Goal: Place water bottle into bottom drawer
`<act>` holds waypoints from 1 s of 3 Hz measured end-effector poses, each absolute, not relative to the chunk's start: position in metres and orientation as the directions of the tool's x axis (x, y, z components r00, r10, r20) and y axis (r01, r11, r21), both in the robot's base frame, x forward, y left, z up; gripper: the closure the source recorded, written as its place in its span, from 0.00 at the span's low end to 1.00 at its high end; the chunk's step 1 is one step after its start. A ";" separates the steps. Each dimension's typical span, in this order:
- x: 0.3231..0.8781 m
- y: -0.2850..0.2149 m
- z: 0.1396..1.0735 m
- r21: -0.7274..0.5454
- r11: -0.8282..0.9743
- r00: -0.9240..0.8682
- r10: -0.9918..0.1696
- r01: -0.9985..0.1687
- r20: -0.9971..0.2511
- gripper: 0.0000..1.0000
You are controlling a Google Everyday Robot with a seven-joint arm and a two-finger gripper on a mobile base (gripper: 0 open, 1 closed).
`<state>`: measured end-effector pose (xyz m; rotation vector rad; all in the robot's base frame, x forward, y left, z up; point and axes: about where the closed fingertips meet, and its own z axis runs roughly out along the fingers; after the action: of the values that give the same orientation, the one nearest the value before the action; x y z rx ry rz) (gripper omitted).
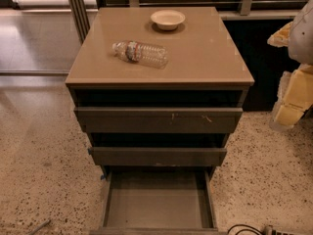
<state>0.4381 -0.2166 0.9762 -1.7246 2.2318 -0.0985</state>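
Camera view: the water bottle (141, 53) lies on its side on the cabinet top (205, 58), in front of a bowl (167, 19). The bottom drawer (159, 199) stands pulled out. The gripper (292, 97) hangs at the right edge, well apart from the bottle; it is spread open.

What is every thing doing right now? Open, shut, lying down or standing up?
water bottle: lying on its side on the cabinet top
bowl: upright, behind the bottle
bottom drawer: pulled open, nothing inside
two upper drawers: look shut
end effector: at the right edge, apart from the bottle
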 end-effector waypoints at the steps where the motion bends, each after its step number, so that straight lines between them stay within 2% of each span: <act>1: 0.438 -0.217 0.976 -0.246 0.269 -0.221 -0.953 -0.931 -0.207 0.00; 2: 0.456 -0.206 0.975 -0.265 0.240 -0.185 -0.958 -0.934 -0.219 0.00; 3: 0.505 -0.176 0.972 -0.306 0.172 -0.099 -0.965 -0.936 -0.242 0.00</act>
<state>0.5050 -0.1760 0.9717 -1.7996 2.0744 -0.1032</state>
